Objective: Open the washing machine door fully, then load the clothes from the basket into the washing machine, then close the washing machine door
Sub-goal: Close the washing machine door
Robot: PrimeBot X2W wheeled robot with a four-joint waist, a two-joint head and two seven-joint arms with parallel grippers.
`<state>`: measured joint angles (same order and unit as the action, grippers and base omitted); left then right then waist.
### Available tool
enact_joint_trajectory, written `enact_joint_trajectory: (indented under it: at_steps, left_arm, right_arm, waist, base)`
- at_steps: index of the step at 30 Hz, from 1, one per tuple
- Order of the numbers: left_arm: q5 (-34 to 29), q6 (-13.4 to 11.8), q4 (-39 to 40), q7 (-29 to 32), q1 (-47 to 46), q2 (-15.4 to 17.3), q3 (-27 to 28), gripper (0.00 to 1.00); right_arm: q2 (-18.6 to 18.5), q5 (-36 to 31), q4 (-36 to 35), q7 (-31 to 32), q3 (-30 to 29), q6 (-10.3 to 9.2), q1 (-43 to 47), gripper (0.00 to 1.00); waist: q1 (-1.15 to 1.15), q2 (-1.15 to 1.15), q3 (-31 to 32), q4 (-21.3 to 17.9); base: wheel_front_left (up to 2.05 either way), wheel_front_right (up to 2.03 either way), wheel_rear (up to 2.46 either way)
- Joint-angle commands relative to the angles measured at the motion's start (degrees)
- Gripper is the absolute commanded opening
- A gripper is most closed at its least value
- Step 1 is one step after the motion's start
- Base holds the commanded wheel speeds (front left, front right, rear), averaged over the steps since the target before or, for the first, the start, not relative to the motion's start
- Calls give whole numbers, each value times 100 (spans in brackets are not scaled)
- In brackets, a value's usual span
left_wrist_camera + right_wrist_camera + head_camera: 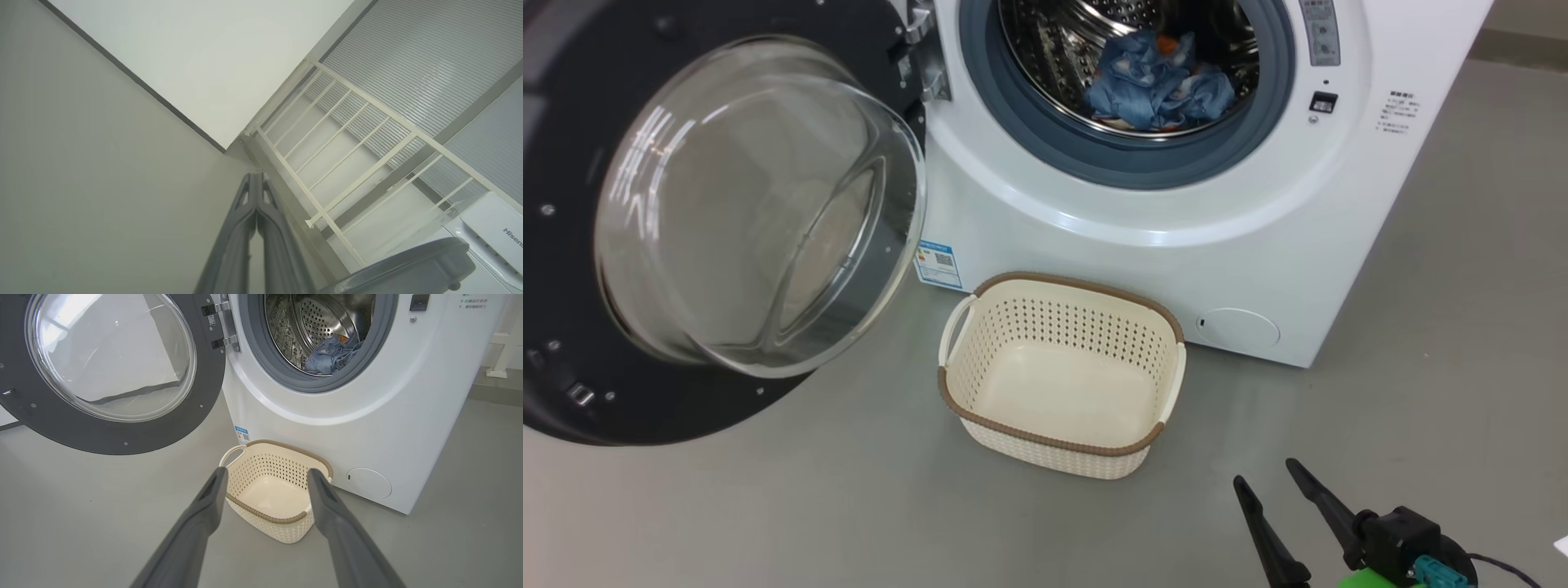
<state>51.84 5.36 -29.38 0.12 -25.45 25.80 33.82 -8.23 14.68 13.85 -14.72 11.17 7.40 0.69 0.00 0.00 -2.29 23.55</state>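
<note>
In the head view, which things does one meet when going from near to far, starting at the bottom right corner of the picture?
right gripper → basket → washing machine → clothes in its drum. The washing machine door is left out; its depth overlaps the others.

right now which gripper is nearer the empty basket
Right. The right gripper hangs open well short of the basket, which shows between its fingers in its wrist view. The left gripper is shut, aimed off toward a white railing past the washing machine.
</note>
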Motion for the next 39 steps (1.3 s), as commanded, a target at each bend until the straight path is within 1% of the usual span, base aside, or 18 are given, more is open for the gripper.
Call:
enact_joint_trajectory:
  at_steps: [1, 7, 11, 12, 18, 29, 39]
  left_arm:
    - [80, 55, 29, 72, -247, 399, 133, 0]
    - [833, 152, -484, 396, -488, 350, 420, 0]
    - [1325, 194, -681, 690, -492, 306, 562, 0]
    - [1543, 203, -729, 830, -463, 266, 619, 0]
    - [2047, 211, -664, 1148, -324, 228, 714, 0]
    - [2428, 212, -563, 1345, -231, 119, 591, 0]
    - [2569, 213, -540, 1238, -243, 64, 505, 0]
  right_arm:
    - [-77, -14, -148, -28, 146, 9, -252, 100]
    - [-171, -11, -170, -7, 174, 9, -310, 100]
    - [-225, 4, -196, 20, 169, 9, -315, 100]
    - [-252, 13, -213, 34, 171, 9, -308, 100]
    - [-314, 32, -278, 93, 189, 9, -305, 100]
    - [-400, 35, -432, 214, 204, 9, -319, 100]
    - [-391, 13, -498, 248, 166, 9, -358, 100]
  waist:
    - [0, 0, -68, -61]
    - [0, 0, -185, -182]
    - [0, 0, -218, -252]
    - [0, 0, -227, -283]
    - [0, 0, -260, -362]
    - [0, 0, -380, -476]
    - [0, 0, -529, -609]
  base:
    - [0, 0, 0]
    - [0, 0, 0]
    - [0, 0, 0]
    - [0, 0, 0]
    - [0, 0, 0]
    - [0, 0, 0]
    - [0, 0, 0]
